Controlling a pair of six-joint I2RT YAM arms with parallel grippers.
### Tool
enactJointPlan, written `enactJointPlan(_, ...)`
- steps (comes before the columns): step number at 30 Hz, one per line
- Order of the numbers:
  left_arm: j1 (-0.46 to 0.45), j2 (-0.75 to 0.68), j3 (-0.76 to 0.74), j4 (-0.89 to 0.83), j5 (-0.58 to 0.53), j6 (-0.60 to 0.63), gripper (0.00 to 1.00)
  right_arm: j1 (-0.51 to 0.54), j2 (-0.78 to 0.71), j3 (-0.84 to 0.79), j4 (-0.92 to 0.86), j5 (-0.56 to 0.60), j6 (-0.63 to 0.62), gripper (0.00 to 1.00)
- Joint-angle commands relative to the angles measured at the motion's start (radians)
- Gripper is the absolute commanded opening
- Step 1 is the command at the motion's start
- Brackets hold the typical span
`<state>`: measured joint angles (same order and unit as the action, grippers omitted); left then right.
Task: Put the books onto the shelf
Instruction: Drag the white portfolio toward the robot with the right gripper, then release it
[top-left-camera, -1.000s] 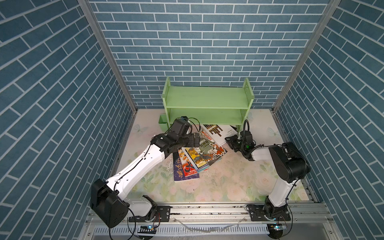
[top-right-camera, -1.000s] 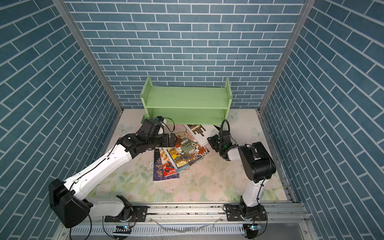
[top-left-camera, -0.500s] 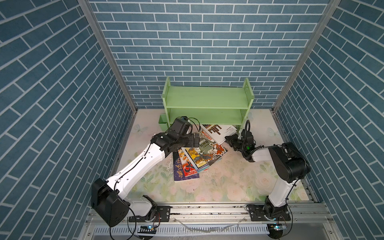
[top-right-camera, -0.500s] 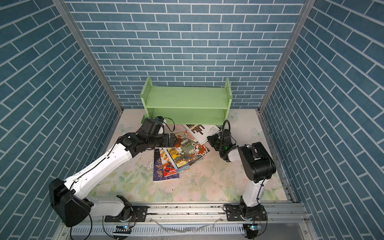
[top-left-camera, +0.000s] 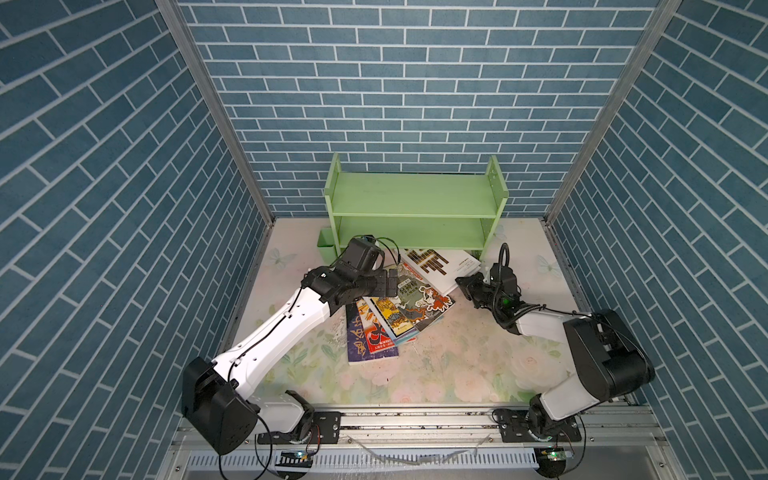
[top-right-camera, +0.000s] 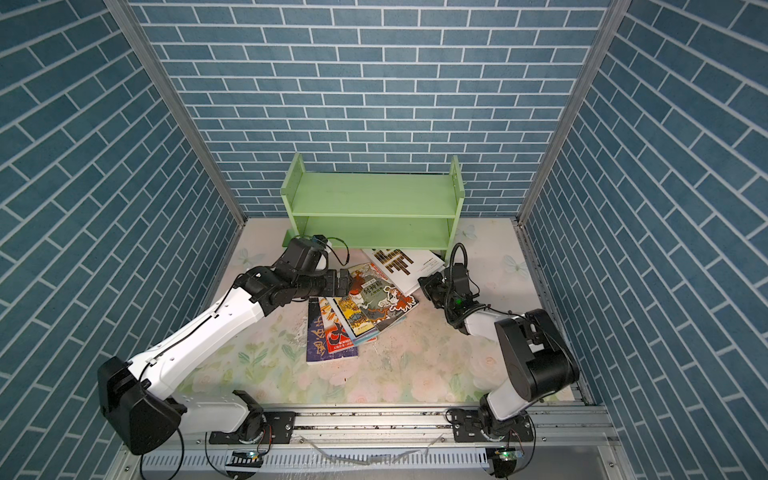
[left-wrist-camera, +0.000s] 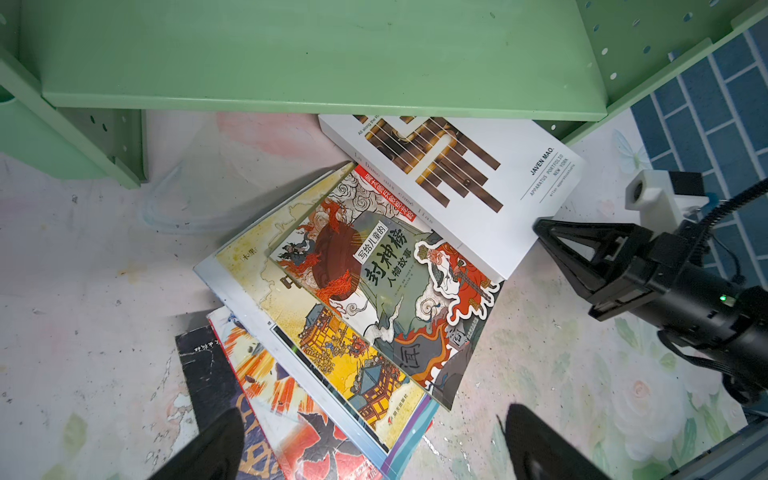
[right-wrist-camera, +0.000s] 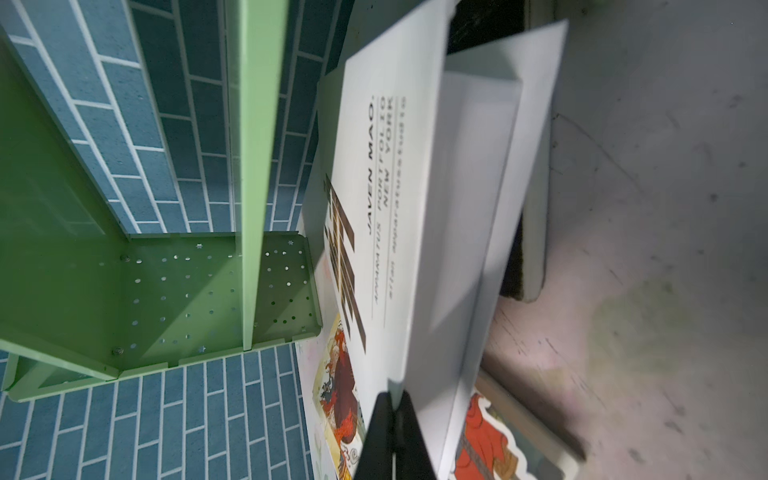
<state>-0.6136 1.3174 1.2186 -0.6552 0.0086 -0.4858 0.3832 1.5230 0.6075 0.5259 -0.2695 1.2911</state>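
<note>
Right tool (left-wrist-camera: 540, 227) has snapped together at white book (left-wrist-camera: 490, 232) corner, by shelf (top-left-camera: 415, 199) right foot; apparently nipping its cover, view blurred | left tool (top-left-camera: 390, 284) spread over book pile (top-left-camera: 399, 316) before shelf | step: first pick, no books on shelf yet | next: lift, stand upright, slide in
</note>
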Motion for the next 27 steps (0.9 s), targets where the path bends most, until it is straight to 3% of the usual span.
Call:
enactJointPlan(1,0.006,-0.035,-0.034,-0.007,0.007,-0.015,1.00,0.012,-0.104,-0.022,-0.203,0.013,0.044,0.00)
enactJointPlan(8,0.008,-0.029,-0.098,0.052,0.131,-0.094,1.00,0.061,-0.326,-0.115,-0.361,0.030,0.138,0.00)
enactJointPlan(13,0.014,-0.033,-0.177,0.151,0.292,-0.187,1.00,0.109,-0.438,-0.111,-0.539,0.030,0.159,0.00)
enactJointPlan(18,0.017,-0.068,-0.258,0.209,0.352,-0.322,1.00,0.113,-0.584,-0.125,-0.660,0.041,0.203,0.00)
enactJointPlan(22,0.017,-0.139,-0.363,0.313,0.324,-0.450,1.00,0.108,-0.698,-0.132,-0.878,0.092,0.156,0.00)
enactJointPlan(27,0.015,-0.198,-0.385,0.262,0.176,-0.526,1.00,0.091,-0.865,-0.222,-1.009,0.231,0.213,0.00)
